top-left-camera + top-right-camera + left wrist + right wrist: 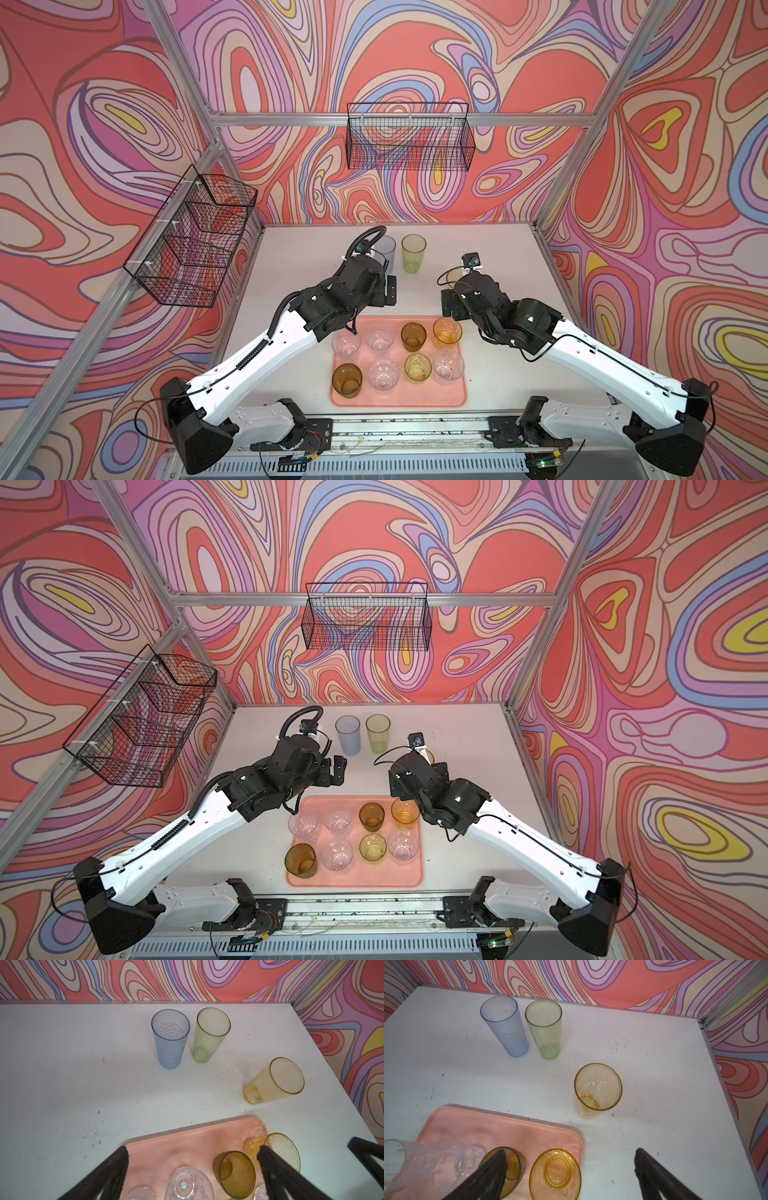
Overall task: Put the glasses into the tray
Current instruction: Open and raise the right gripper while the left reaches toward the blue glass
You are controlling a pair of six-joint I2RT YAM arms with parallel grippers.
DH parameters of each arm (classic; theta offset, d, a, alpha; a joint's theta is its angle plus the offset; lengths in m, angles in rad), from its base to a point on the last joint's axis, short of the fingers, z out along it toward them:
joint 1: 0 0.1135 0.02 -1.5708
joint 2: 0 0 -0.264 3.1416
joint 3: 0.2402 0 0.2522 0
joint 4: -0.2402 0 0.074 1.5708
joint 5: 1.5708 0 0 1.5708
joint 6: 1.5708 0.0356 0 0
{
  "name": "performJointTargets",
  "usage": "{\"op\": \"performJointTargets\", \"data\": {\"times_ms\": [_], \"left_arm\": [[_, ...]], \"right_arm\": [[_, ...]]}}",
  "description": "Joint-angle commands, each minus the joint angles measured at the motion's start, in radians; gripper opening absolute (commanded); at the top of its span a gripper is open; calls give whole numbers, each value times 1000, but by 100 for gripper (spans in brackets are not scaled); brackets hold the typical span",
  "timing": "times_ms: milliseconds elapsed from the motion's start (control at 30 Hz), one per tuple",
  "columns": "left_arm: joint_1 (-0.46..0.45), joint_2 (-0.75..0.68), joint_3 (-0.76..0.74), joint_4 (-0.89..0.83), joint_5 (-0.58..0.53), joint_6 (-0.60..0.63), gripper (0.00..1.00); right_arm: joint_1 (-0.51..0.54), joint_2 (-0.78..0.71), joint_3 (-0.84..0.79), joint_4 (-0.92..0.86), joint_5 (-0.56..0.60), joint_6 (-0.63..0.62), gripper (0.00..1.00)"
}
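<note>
the tall yellow glass (598, 1091) stood upright on the table (654, 1064) just past a corner of the tray (488, 1124), straight ahead of the empty, wide-spread right gripper (571, 1155) and farther from the equally spread left gripper (194, 1150).

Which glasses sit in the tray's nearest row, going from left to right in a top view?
short brown glass → clear faceted glass → short green glass → second clear faceted glass

Both top views look down from high above the tray (415, 398). Both wrist views look close across its far end.
</note>
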Motion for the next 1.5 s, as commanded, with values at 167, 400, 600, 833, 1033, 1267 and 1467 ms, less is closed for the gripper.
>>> {"op": "performJointTargets", "data": {"times_ms": [167,400,600,833,1033,1267,1467], "left_arm": [[26,24,29,30,-100,-38,100],[106,-16,7,17,-63,-81,100],[228,-45,-32,27,37,-106,100],[407,61,17,18,307,-96,100],[465,202,109,35,421,-74,100],[475,355,201,73,506,-71,100],[475,471,298,32,508,-22,96]], "right_arm": [[-35,-17,62,12,-72,-91,98],[-237,44,107,59,-297,-147,98],[-331,164,249,47,-417,-229,98],[-413,213,295,55,-596,-198,98],[-501,217,286,55,-691,-159,98],[-591,201,273,31,-742,-149,98],[-630,151,250,37,-790,-139,98]]}}
